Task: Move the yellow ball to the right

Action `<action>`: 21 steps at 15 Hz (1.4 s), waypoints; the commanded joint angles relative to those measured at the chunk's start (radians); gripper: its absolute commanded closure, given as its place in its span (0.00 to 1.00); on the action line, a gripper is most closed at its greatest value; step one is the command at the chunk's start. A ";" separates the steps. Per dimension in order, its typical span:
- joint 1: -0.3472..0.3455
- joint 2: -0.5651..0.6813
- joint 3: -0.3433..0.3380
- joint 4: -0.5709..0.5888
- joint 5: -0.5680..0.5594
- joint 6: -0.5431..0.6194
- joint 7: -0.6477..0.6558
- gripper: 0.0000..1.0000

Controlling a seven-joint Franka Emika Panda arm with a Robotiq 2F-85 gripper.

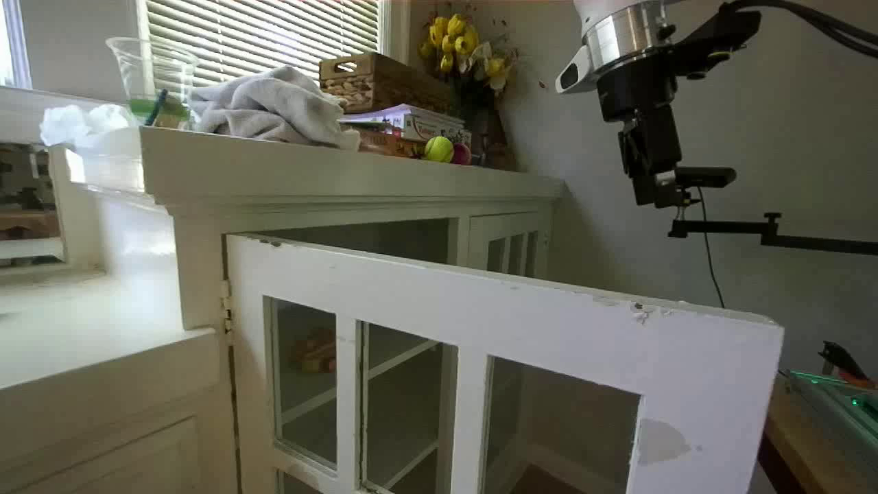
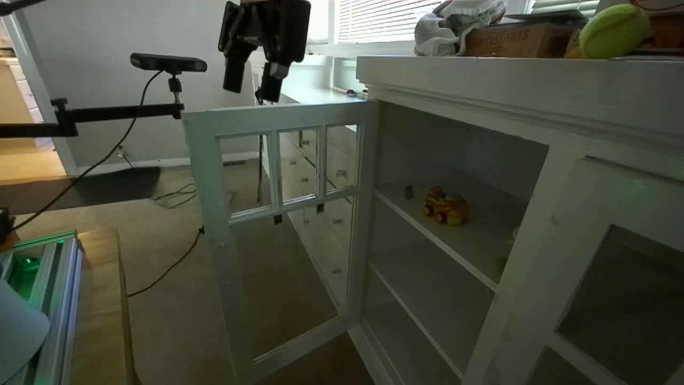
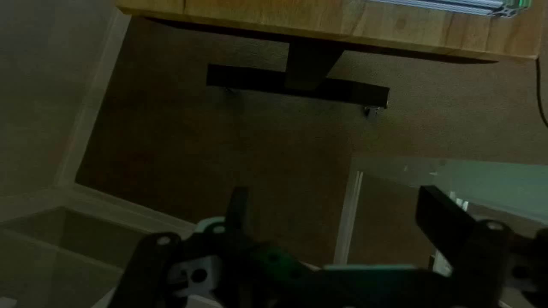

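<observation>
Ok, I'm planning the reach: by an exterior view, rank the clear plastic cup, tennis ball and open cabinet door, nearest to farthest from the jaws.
1. Open cabinet door: nearest, top edge below the jaws.
2. Tennis ball: on the countertop, nearer its right end in that view.
3. Clear plastic cup: at the countertop's left end.

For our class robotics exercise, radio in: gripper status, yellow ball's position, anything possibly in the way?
Gripper open, holding nothing. Yellow ball on cabinet top. Possible snags: reddish round thing close beside it, cabinet door standing open.
</observation>
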 commanded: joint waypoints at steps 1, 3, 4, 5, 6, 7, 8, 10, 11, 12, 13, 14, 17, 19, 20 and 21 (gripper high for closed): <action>0.003 0.000 -0.002 0.002 -0.001 -0.003 0.001 0.00; 0.003 0.000 -0.002 0.002 -0.001 -0.003 0.001 0.00; 0.003 0.000 -0.002 0.002 -0.001 -0.003 0.001 0.00; 0.003 0.000 -0.002 0.002 -0.001 -0.003 0.001 0.00; 0.003 0.000 -0.002 0.002 -0.001 -0.003 0.001 0.00; 0.003 0.000 -0.002 0.002 -0.001 -0.003 0.001 0.00; 0.003 0.000 -0.002 0.002 -0.001 -0.003 0.001 0.00; 0.003 -0.010 0.000 -0.014 -0.024 0.042 -0.013 0.00; 0.002 -0.006 0.005 -0.020 -0.024 0.108 0.012 0.00; -0.001 0.004 0.009 -0.019 -0.031 0.174 0.024 0.00; -0.004 0.026 0.012 -0.002 -0.030 0.219 0.040 0.00; -0.008 0.045 0.013 0.010 -0.032 0.281 0.054 0.00; -0.026 0.132 0.020 0.074 -0.037 0.425 0.123 0.00; -0.039 0.182 0.025 0.118 -0.047 0.491 0.173 0.00; -0.046 0.210 0.029 0.148 -0.053 0.511 0.202 0.00; -0.052 0.233 0.032 0.180 -0.060 0.521 0.232 0.00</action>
